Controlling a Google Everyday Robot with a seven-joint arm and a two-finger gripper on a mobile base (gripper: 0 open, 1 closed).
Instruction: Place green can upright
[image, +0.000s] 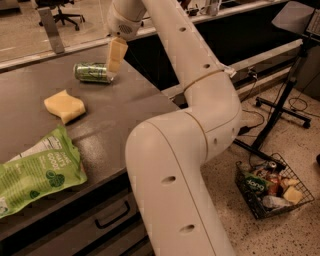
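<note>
The big white robot arm (175, 150) is filling the middle of the room, rising from low beside the bench and arching up and over its far corner. The grey bench (115, 107) is stretching off to the left, with a drawer handle (112, 216) showing in its front below the top. A large flat green snack bag (35, 172) is lying at the near left edge of the bench. Down on the speckled floor to the right, a wire basket (250, 200) is sitting full of mixed items, near the legs of a black stand (280, 110). A yellow sponge (65, 106) is resting on the bench, between the snack bag and the far edge. The tool (114, 65) is hanging down from the wrist at the far side of the bench, its pale tip still in the air above the right-hand end of the green can (91, 72). Whether the tool is open or closed I cannot tell from here, nor whether it is gripping anything. The green can is lying on its side on the bench, beyond the sponge and well apart from the snack bag.
</note>
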